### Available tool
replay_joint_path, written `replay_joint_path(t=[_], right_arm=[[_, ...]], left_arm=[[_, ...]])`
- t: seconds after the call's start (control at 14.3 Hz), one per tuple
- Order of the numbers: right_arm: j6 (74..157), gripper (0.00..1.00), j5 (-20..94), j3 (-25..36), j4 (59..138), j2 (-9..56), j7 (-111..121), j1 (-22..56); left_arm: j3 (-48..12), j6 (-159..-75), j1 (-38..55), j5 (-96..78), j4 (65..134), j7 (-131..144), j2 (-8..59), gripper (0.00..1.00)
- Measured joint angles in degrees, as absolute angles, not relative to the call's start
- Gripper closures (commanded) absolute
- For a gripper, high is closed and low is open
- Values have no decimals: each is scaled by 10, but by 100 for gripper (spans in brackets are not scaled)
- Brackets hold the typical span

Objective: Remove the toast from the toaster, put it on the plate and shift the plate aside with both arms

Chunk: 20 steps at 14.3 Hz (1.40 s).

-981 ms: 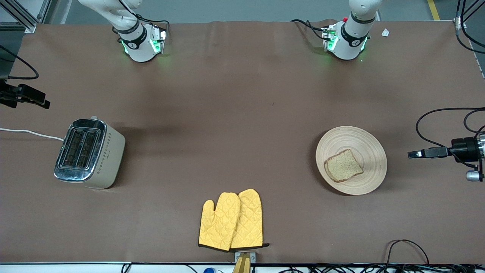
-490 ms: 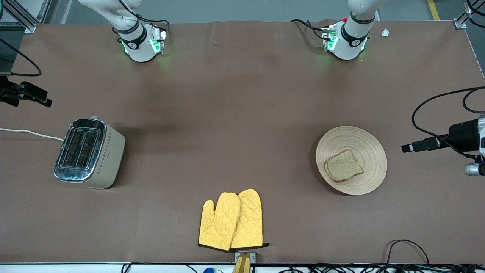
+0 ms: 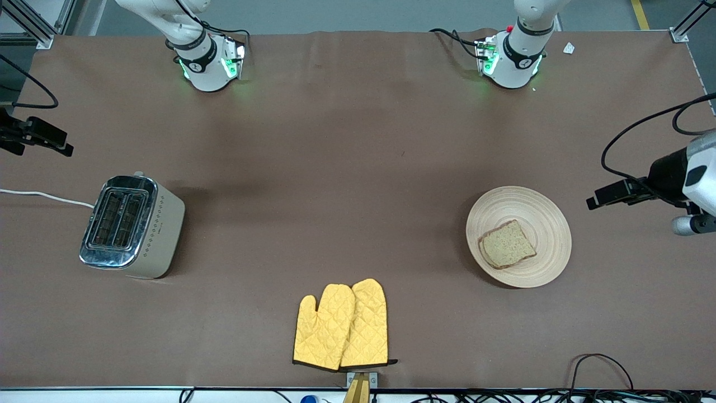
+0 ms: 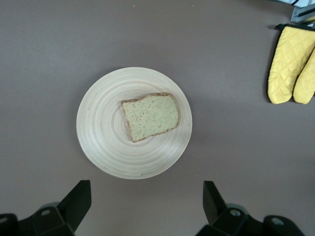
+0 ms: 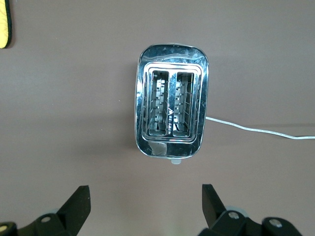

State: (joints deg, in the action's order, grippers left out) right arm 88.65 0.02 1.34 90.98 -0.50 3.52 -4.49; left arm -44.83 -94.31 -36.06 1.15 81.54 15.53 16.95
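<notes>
While toast (image 3: 508, 244) lies on plate (image 3: 551, 212) | table (image 3: 358, 184) bare around rim

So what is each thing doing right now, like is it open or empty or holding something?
toast: lying flat on the plate, not held.
plate: on the table, carrying the toast, untouched.
toaster: upright, both slots empty.
oven mitts: lying flat, side by side, overlapping.
left gripper: open, empty, up over the table beside the plate.
right gripper: open, empty, up in the air beside the toaster.

No text or label can be read anywhere.
</notes>
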Motion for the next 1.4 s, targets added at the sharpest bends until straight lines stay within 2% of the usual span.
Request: replay_joint_path(t=[0.42,1.05,1.12,1.4], right_arm=[[886,0,0,13,910,-5,35,-45],[886,0,0,14,910,-5,35,-45],[886,0,0,14,910,-5,35,-45],[886,0,0,14,910,-5,34,-45]], left_arm=[[-453,-909,-361,88,802,146,127,0],[-462,-845,-351,91,763,130,100,0],[-438,-842,-324,91,763,130,87,0],[-263,-828,-159,76,784,107,38,0]])
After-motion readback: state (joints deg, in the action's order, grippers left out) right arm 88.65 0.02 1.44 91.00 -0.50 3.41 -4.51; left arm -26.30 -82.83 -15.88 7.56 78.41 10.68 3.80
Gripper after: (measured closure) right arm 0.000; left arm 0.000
